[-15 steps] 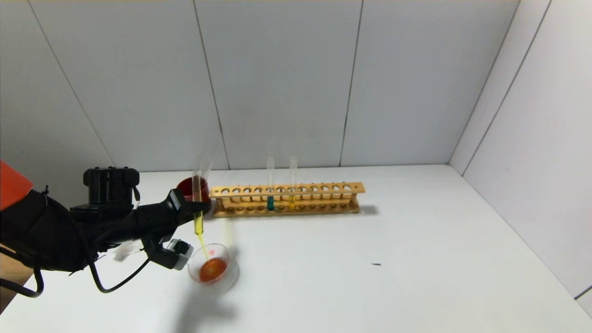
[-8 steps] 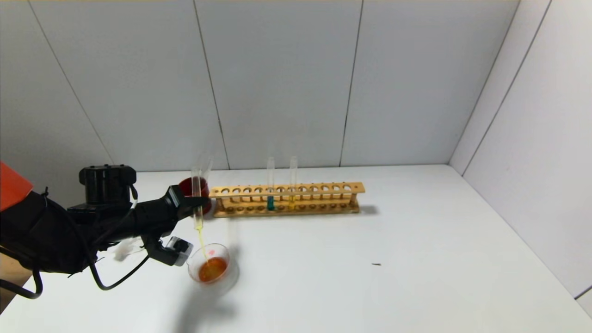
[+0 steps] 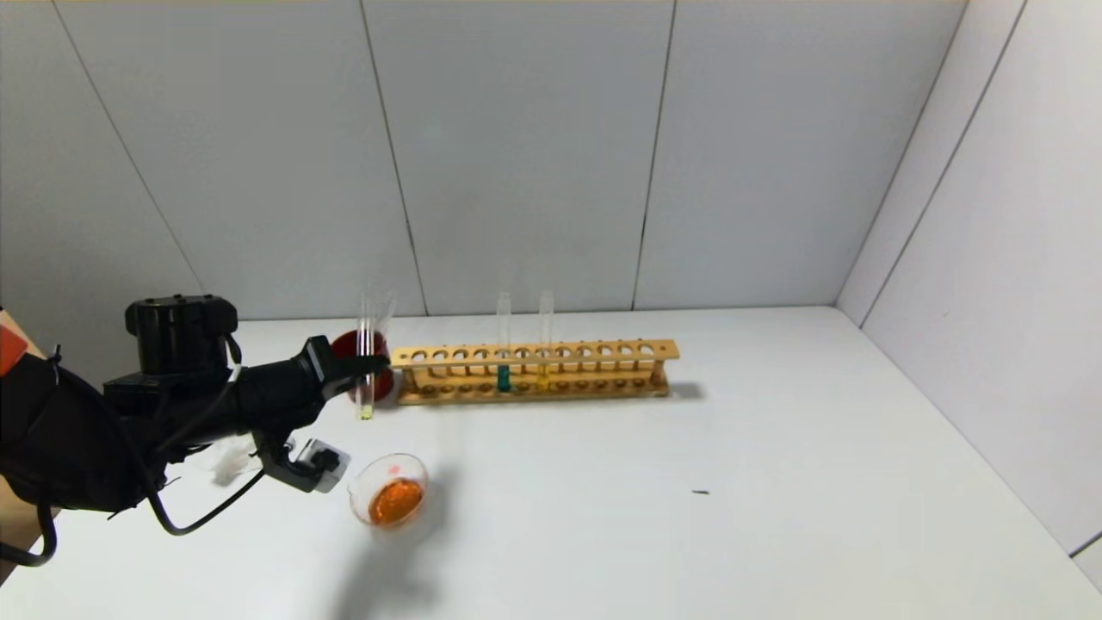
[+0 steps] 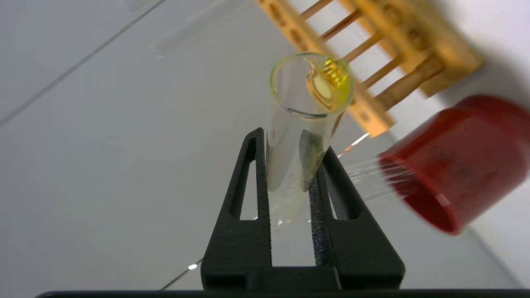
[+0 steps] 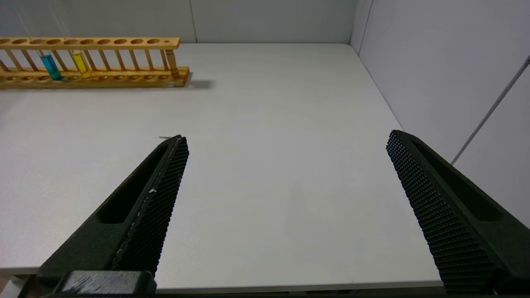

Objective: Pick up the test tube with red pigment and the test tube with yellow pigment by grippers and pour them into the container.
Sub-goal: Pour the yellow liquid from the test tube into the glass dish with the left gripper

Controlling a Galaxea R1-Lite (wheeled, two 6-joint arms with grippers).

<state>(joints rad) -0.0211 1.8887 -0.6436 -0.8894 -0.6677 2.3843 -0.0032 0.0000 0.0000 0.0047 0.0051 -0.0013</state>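
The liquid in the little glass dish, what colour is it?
Orange, seen best in the head view: the container holds an orange pool.

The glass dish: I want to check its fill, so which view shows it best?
The head view: the container sits whole, holding orange liquid, below the left hand. Neither wrist view shows it.

A white table (image 3: 775, 448) stands boxed by pale grey panelled walls (image 3: 516, 155).

The left gripper (image 3: 366, 366) is held out at the end of the left arm (image 3: 129, 422), with its two fingers (image 4: 252, 182) pressed in from either side on a thin glass tube (image 4: 298, 136). The right gripper (image 5: 285, 165) is seen only from its own wrist, its fingers (image 5: 153, 198) spread wide apart with nothing between them.
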